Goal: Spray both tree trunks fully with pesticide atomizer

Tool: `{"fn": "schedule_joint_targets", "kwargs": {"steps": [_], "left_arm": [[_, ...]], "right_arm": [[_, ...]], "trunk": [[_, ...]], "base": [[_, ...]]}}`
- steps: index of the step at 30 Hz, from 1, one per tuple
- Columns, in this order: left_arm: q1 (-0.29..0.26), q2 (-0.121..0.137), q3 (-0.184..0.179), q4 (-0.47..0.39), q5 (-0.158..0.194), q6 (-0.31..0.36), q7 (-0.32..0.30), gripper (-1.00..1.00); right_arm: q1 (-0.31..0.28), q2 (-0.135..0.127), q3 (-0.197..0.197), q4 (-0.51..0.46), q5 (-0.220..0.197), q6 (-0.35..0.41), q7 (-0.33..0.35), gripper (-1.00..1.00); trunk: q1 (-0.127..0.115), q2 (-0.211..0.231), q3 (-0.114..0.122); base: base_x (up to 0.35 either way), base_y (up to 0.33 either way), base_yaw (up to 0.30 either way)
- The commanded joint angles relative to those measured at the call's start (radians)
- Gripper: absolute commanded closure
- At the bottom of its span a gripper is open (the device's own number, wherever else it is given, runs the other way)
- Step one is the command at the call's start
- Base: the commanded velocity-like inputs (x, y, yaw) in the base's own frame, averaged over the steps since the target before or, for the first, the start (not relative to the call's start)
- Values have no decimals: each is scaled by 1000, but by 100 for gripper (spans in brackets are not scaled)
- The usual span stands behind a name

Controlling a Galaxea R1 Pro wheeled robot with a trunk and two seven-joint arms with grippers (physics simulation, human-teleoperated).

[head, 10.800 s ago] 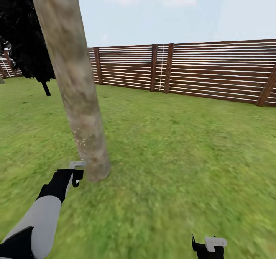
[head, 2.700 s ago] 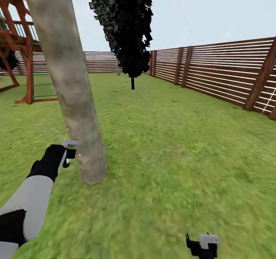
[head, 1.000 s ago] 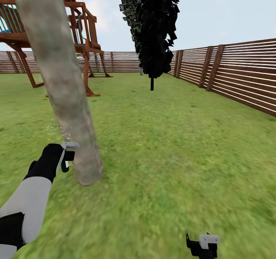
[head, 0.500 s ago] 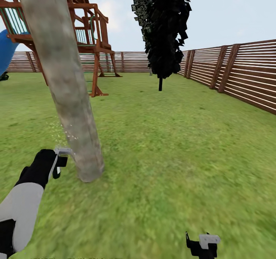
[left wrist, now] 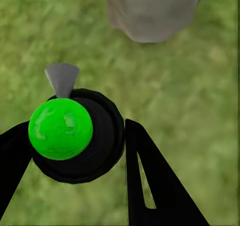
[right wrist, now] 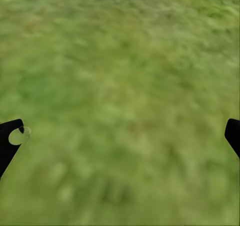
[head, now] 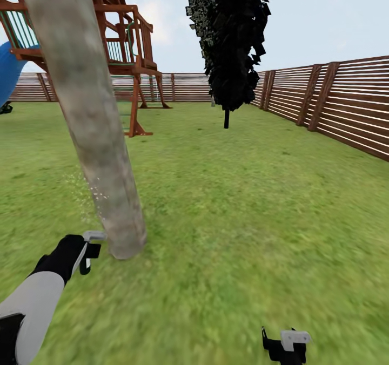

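Observation:
A thick, pale grey-brown tree trunk (head: 100, 138) leans up from the lawn just left of centre. My left gripper (head: 86, 250) is shut on the pesticide atomizer (head: 94, 237), whose grey nozzle points at the trunk's base from close by. Fine spray specks (head: 86, 189) hang beside the trunk's lower part. In the left wrist view the atomizer shows a green round top (left wrist: 60, 128) on a black body, held between black fingers (left wrist: 150, 181), with the trunk's base (left wrist: 150, 10) just ahead. My right gripper (head: 283, 343) is low over the grass, open and empty, its fingertips (right wrist: 10, 141) far apart.
A near-black narrow tree (head: 229, 41) stands further back on the grass. A wooden play structure (head: 121, 57) with a blue slide (head: 8, 73) is at the back left. A brown slat fence (head: 335, 106) runs along the right and the rear. Open grass (head: 259, 203) lies to the right of the trunk.
Over the earlier frames the view swung around the trunk. In the last half second my left arm dropped, bringing the atomizer's nozzle lower toward the trunk's base. The right gripper stayed put.

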Motion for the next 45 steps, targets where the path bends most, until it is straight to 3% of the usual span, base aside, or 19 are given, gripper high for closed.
{"fn": "schedule_joint_targets", "kwargs": {"steps": [1, 7, 10, 12, 14, 16, 17, 21, 27, 32, 45], "left_arm": [[0, 0, 0, 1, -1, 0, 0, 100], [0, 7, 2, 4, -4, -3, 0, 100], [17, -3, 1, 20, 0, -17, 1, 100], [21, -48, 3, 12, 23, -65, 5, 100], [21, -55, 4, 9, 52, -73, 5, 100], [22, -46, 4, 7, 86, -81, 5, 100], [23, -40, 4, 10, 96, -135, 6, 100], [24, -48, 3, 17, 99, -176, 9, 100], [26, -47, 3, 24, 94, -177, 12, 100], [40, -46, 3, 26, 102, -173, 69, 100], [43, -43, 12, 7, 105, -177, 74, 100]], "right_arm": [[0, 0, 0, 0, 0, 0, 0, -100], [0, 0, -1, -1, -1, 0, 0, -100], [0, 0, 0, 0, 0, 0, 0, -100], [0, 0, -1, 0, 0, 0, 0, -100], [0, 0, -1, -1, 0, 0, 0, -100], [0, 0, -1, 0, 0, 0, 0, -100], [0, 0, -1, 0, 0, 0, 0, -100], [0, 0, 0, 0, 0, 0, 0, -100], [0, 0, -1, -1, -1, 0, 0, -100], [0, -3, -1, -2, -2, 0, 0, -100], [0, -1, -1, 1, -2, 0, 0, -100]], "trunk": [[0, 0, 0], [0, 0, 0], [0, 0, 0], [0, 0, 0], [0, 0, 0], [0, 0, 0], [0, 0, 0], [0, 0, 0], [0, 0, 0], [0, 0, 0], [0, 0, 0]], "base": [[330, 0, 0], [310, 0, 55], [39, 0, 232], [4, 0, 52], [1, 0, 8], [0, 0, 2], [0, 0, 0], [0, -151, 87], [14, -270, 184], [110, -273, 2], [189, -215, 188]]}}
